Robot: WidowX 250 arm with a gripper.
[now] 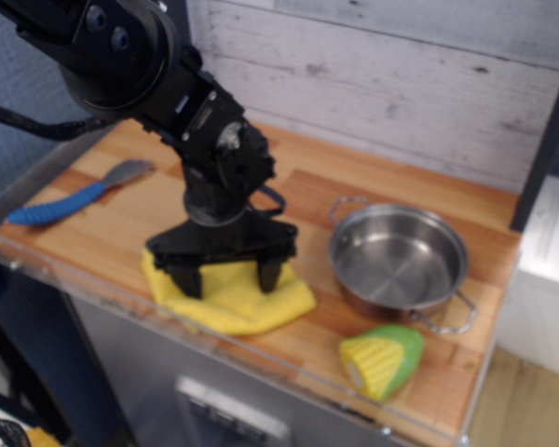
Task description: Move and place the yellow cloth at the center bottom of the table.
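Observation:
The yellow cloth (235, 304) lies crumpled on the wood-plank table (354, 186), close to the clear front rim and a little left of the middle. My gripper (228, 277) points straight down onto it. Its two black fingers (188, 279) are spread wide, with their tips down on the cloth's middle. Nothing is pinched between them. The gripper hides the cloth's far edge. The picture is blurred by motion.
A steel pot (399, 261) with two handles stands right of the cloth, close to it. A yellow-and-green toy corn (382, 358) lies at the front right. A blue-handled spork (70, 198) lies at the left edge. A dark post stands at the far right.

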